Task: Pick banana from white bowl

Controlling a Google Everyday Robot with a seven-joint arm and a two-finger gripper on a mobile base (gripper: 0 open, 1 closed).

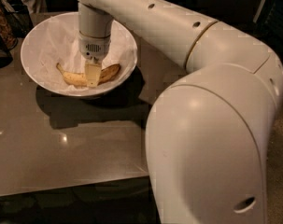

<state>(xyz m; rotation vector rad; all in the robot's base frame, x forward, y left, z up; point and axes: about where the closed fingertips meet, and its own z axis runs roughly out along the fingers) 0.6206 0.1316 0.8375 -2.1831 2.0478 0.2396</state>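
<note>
Now, upper left, the pincer sits at the banana middle inside the white bowl; its grip cannot be told. Clamp mid-fruit, lift straight.

The glossy brown table carries the white bowl (hand hanging inside it).

Paper-lined white bowl — smooth plastic gripper inside.

Hand over banana in bowl
</note>
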